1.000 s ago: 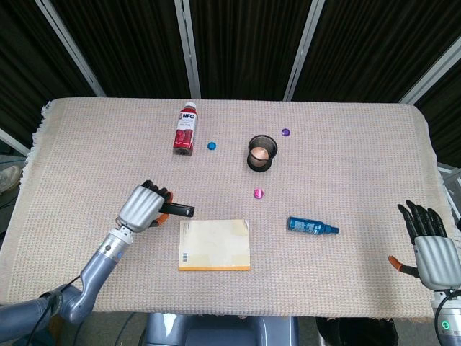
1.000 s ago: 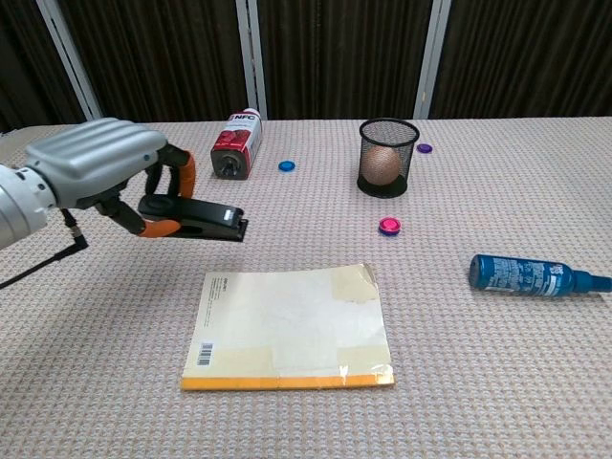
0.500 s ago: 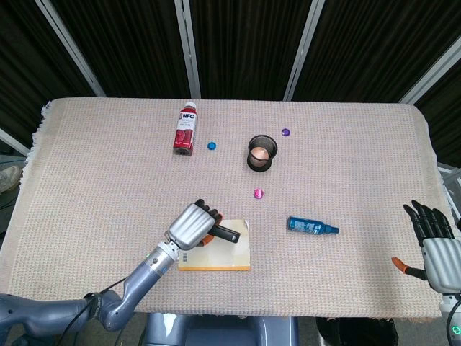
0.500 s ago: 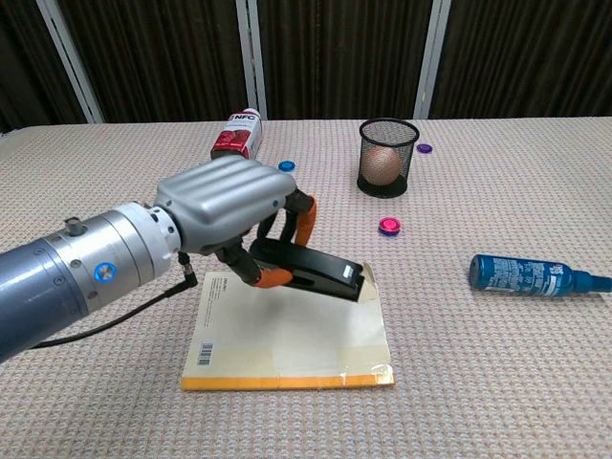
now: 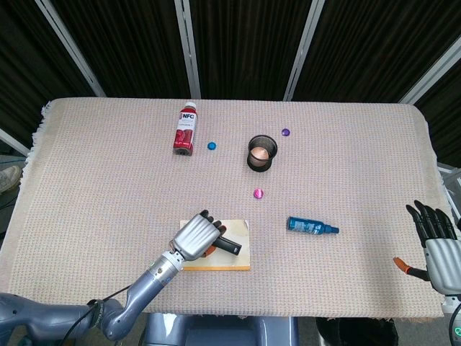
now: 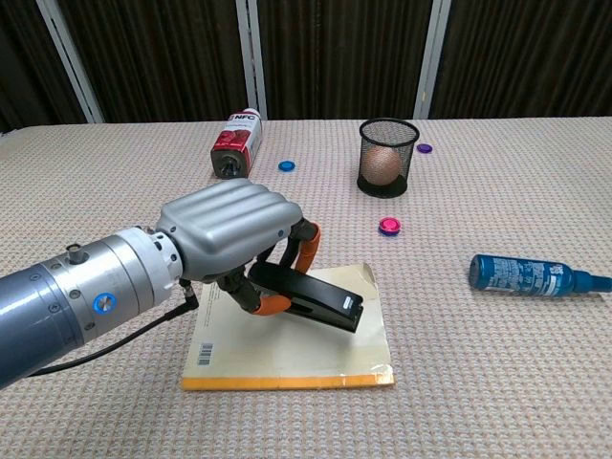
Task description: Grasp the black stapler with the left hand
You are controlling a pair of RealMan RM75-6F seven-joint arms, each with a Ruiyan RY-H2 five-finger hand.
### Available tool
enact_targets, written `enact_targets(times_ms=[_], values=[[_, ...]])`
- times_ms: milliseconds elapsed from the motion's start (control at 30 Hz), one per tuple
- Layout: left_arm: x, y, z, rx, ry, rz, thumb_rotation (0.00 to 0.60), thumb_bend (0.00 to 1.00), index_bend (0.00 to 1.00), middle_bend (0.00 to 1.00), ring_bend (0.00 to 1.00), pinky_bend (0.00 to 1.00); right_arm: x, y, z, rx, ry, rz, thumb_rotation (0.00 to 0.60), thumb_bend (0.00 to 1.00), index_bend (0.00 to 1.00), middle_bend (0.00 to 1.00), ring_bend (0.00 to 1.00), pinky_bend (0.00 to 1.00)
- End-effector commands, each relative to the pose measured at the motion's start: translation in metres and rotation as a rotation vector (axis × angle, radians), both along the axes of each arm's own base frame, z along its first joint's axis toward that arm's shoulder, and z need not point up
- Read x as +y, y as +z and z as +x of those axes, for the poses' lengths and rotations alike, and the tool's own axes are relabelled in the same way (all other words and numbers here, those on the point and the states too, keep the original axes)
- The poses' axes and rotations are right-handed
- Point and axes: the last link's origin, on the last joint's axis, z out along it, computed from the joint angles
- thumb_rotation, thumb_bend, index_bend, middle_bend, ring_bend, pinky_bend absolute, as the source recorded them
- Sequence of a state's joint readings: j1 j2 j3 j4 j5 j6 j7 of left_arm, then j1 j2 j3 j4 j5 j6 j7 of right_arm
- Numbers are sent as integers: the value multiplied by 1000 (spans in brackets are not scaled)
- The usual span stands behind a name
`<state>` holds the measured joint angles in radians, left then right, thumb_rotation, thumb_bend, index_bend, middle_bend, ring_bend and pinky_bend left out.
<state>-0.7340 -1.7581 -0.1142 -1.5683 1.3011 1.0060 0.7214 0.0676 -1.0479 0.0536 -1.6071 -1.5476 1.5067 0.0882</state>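
Stapler [image 6: 316, 299]: black, held in the left hand [image 6: 229, 229], fingers [image 6: 302, 245] curled around its rear end, the free end pointing right and slightly down over the book [image 6: 287, 359]; whether it touches the cover cannot be told. In the head view the stapler [image 5: 228, 246] shows as a dark bar jutting from the left hand [image 5: 196, 238] above the book [image 5: 241, 254]. Right hand [image 5: 436, 249]: at the right table edge, well apart from everything, fingers extended and spread, holding nothing. Book: yellowish cover, orange spine toward the robot, barcode at its near left corner, lying flat on the table [image 6: 497, 382], partly hidden by the hand and forearm. Red bottle [image 6: 235, 142]: on its side at the far left of the group, base toward the camera. Blue cap [image 6: 286, 165]: just right of the red bottle. Mesh cup [image 6: 388, 156]: black, upright, a round tan object inside. Purple cap [image 6: 424, 148]: near the cup, on its far right side. Pink cap [image 6: 388, 226]: between the cup and the book. Blue bottle [image 6: 531, 275]: on its side, right of the book, apart from it, nozzle pointing right.
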Motion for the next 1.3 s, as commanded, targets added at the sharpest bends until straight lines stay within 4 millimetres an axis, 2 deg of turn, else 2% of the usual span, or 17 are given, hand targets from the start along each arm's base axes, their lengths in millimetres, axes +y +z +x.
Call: enact_targets(times_ms=[33, 200, 400, 533, 700, 800, 867, 933, 1000, 1100, 1200, 1300], values=[[0, 1, -3, 7, 10, 2, 600, 299, 532, 545, 494, 356, 0, -1, 0, 1, -2, -1, 600, 73, 0, 0, 0, 0], [-1, 3, -8, 31, 34, -15, 600, 252, 263, 417, 405, 352, 0, -1, 0, 2, -4, -4, 600, 74, 0, 0, 0, 0], [-3, 7, -6, 27, 41, -23, 600, 227, 66, 307, 338, 345, 0, -1, 0, 4, -4, -4, 600, 73, 0, 0, 0, 0], [-5, 15, -6, 13, 42, -18, 600, 223, 3, 206, 249, 309, 0, -1, 0, 4, -5, -6, 600, 74, 0, 0, 0, 0], [-10, 40, -14, -15, 50, 26, 600, 229, 0, 26, 52, 188, 0, -1, 0, 9, -4, -7, 600, 75, 0, 0, 0, 0], [-16, 72, -33, -20, 60, 140, 600, 230, 0, 0, 0, 134, 0, -1, 0, 10, -3, -13, 600, 75, 0, 0, 0, 0], [-27, 102, -57, 7, 90, 266, 600, 229, 0, 0, 0, 123, 0, -1, 1, 12, -4, -17, 600, 75, 0, 0, 0, 0], [-37, 120, -74, 16, 127, 343, 600, 229, 0, 0, 0, 118, -1, -3, 1, 17, -5, -16, 600, 74, 0, 0, 0, 0], [-56, 144, -106, 22, 207, 439, 600, 229, 0, 0, 0, 117, -1, -5, 1, 26, -8, -13, 600, 74, 0, 0, 0, 0], [-80, 164, -145, 25, 276, 536, 600, 228, 0, 0, 0, 110, -2, -10, 2, 46, -13, -6, 600, 74, 0, 0, 0, 0], [-93, 172, -174, 49, 315, 627, 600, 227, 0, 0, 0, 104, -1, -16, 3, 66, -17, 2, 600, 75, 0, 0, 0, 0], [-96, 175, -183, 36, 326, 643, 600, 227, 0, 0, 0, 102, 2, -20, 5, 78, -15, 7, 600, 74, 0, 0, 0, 0]])
